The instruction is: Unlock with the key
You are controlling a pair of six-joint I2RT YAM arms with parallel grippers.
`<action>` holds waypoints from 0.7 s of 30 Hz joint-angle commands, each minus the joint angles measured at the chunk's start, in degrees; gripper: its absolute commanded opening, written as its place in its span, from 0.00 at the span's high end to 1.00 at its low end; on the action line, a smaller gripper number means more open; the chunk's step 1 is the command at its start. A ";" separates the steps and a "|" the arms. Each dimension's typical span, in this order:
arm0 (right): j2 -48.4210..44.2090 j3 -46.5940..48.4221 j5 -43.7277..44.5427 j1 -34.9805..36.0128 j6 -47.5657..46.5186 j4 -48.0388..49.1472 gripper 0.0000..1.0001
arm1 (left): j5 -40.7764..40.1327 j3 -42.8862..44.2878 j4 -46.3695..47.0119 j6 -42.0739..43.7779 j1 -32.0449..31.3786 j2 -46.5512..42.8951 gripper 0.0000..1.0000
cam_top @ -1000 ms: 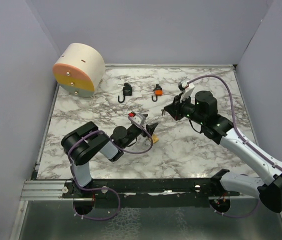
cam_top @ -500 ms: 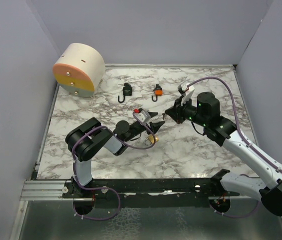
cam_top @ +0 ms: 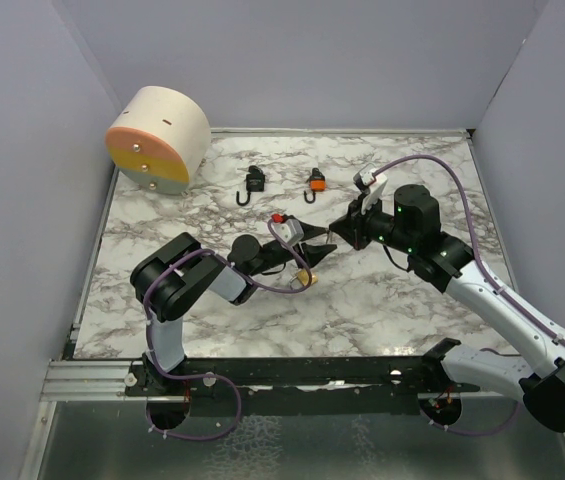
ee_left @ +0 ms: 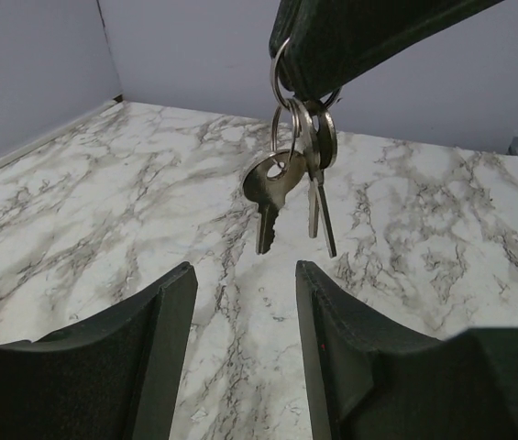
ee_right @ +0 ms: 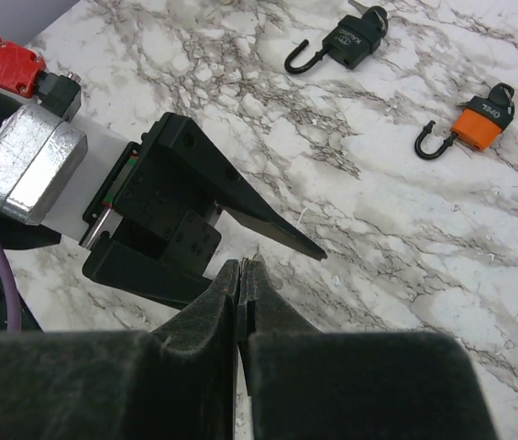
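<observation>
My right gripper (ee_right: 243,275) is shut on the ring of a bunch of silver keys (ee_left: 295,174). In the left wrist view the keys hang from its fingers above the marble table (ee_left: 148,211). My left gripper (ee_left: 245,312) is open and empty, its jaws level with and just short of the hanging keys. In the top view the left gripper (cam_top: 322,246) and right gripper (cam_top: 335,232) almost meet at mid-table. A small brass-coloured padlock (cam_top: 306,277) lies on the table just below the left gripper. A black padlock (ee_right: 350,41) and an orange padlock (ee_right: 474,128) lie further back.
A cream cylinder with an orange and yellow face (cam_top: 158,138) stands at the back left corner. The black padlock (cam_top: 253,181) and the orange padlock (cam_top: 315,182) both have open shackles. Grey walls enclose the table on three sides.
My left gripper has risen off the table and swung right toward the right gripper, leaving the brass padlock on the table. The right gripper has shifted slightly toward the front with the keys.
</observation>
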 commanded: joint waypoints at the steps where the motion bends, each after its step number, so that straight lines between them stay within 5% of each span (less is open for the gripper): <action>1: 0.07 -0.42 -2.03 0.36 -1.01 -0.88 0.99 | 4.77 1.35 13.54 -1.05 0.45 0.50 0.51; 21: 0.29 -0.78 -2.03 0.34 -1.28 -1.30 0.99 | 6.37 2.05 12.56 -0.86 0.73 -0.12 0.73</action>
